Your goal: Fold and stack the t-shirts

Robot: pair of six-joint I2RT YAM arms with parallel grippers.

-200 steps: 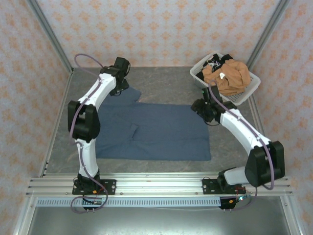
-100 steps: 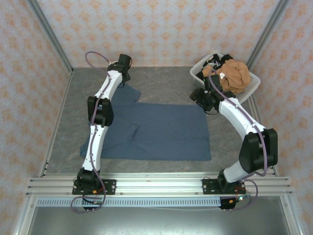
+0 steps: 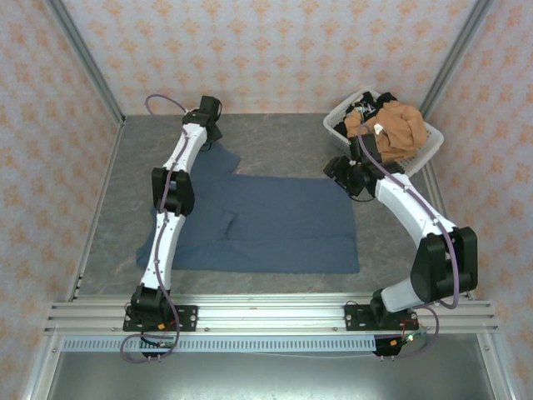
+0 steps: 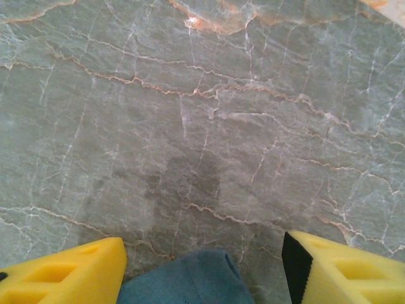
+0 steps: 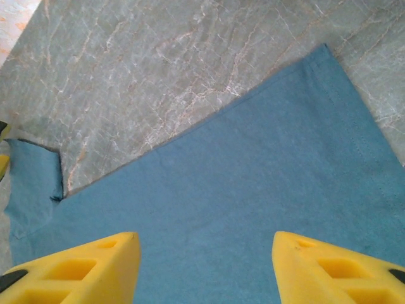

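A slate-blue t-shirt [image 3: 275, 221] lies spread flat on the grey marble table [image 3: 283, 137]. My left gripper [image 3: 208, 125] is at the far back, just past the tip of the shirt's far sleeve [image 3: 221, 157]. In the left wrist view that gripper [image 4: 202, 272] is open, with the blue sleeve tip [image 4: 190, 282] lying loose between the yellow fingers [image 4: 63, 275]. My right gripper [image 3: 341, 171] hovers at the shirt's far right corner. It [image 5: 205, 266] is open above flat blue cloth [image 5: 240, 183] and holds nothing.
A white lattice basket [image 3: 426, 157] stands at the back right and holds an orange-tan t-shirt [image 3: 393, 129] and darker ones [image 3: 366, 107]. Bare marble runs along the back and the left side. Patterned walls close in the table.
My left arm has straightened out towards the back, its elbow moving in over the shirt. My right gripper has shifted a little farther back. The blue shirt lies as before.
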